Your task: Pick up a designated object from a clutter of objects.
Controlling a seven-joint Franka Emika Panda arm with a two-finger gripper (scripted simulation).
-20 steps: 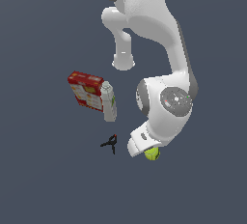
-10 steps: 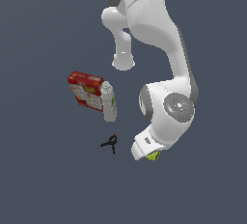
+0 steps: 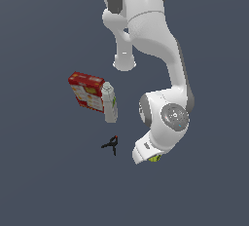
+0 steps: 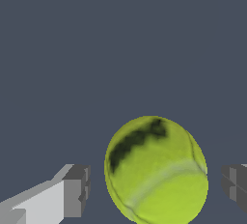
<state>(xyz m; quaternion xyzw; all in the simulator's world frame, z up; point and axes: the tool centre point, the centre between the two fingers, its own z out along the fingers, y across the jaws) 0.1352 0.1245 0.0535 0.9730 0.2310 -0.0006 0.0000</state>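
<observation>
Yellow-green ball [image 4: 157,170] sits between the gripper [image 4: 155,189] fingers in the wrist view, gaps on both sides, so jaws are spread and not touching it. One finger [image 4: 76,190] is about as far off as the other. Exterior view: only a sliver of ball [image 3: 155,159] shows under the wrist, on the dark floor [image 3: 48,181]. Clamp [image 3: 112,144] lies near, toward the exterior view's left. Red box [image 3: 86,91] and bottle [image 3: 110,103] lie touching, well apart from the ball.
</observation>
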